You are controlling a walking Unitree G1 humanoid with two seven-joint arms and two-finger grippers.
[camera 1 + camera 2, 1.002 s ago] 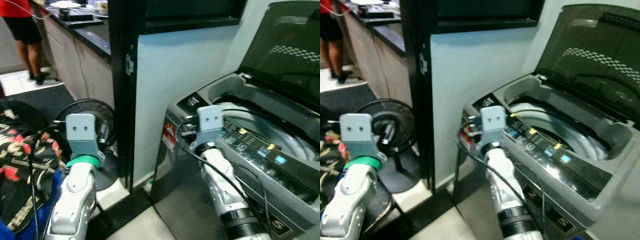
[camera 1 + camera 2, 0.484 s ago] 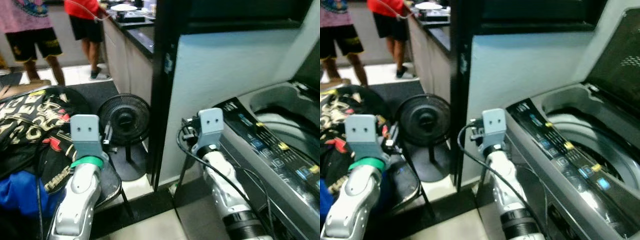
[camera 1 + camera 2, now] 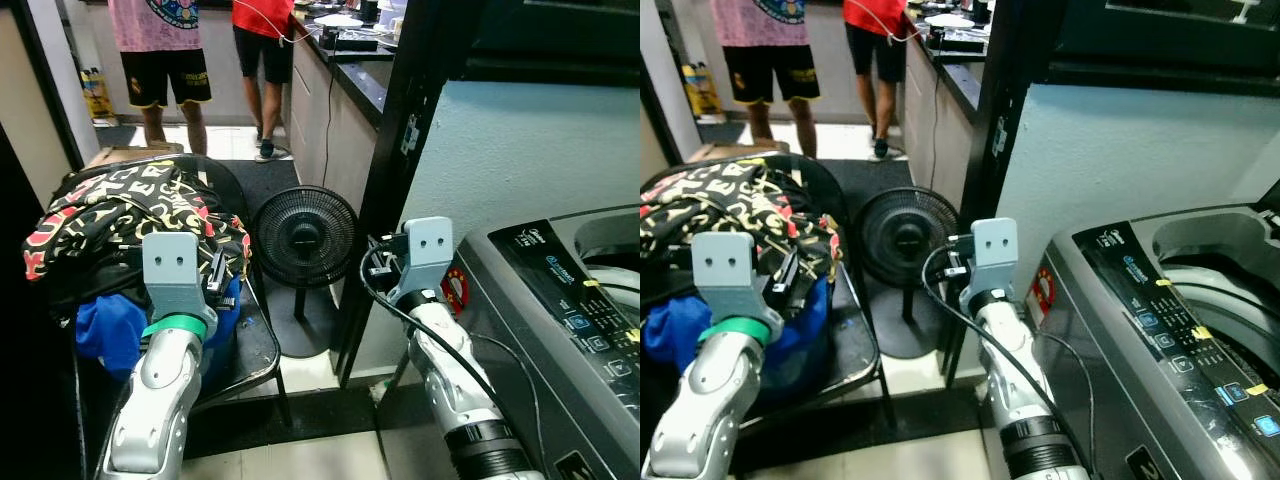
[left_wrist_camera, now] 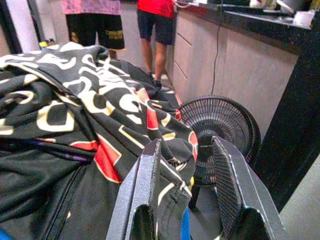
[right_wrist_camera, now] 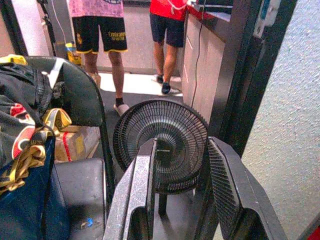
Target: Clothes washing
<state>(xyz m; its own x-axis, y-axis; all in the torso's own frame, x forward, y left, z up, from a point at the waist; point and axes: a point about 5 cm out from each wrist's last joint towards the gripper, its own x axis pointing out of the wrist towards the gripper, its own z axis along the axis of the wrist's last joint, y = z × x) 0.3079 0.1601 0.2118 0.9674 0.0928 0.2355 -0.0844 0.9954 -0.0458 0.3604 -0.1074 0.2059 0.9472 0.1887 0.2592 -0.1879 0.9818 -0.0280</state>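
With both the left hand (image 4: 187,200) and right hand (image 5: 180,200) spread and empty, the clothes (image 3: 130,215) lie heaped on the chair (image 3: 262,350) at 10 o'clock; a shallow pinch could drag the heap onto the fan (image 3: 304,237).

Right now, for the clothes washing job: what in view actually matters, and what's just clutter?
Belongs to the job:
- pile of clothes heaped on the chair
- washing machine, control panel facing up
- left gripper, open, pointed toward the patterned garment
- right gripper, open, pointed toward the fan

Just there:
- floor fan
- kitchen counter
- two people standing beyond
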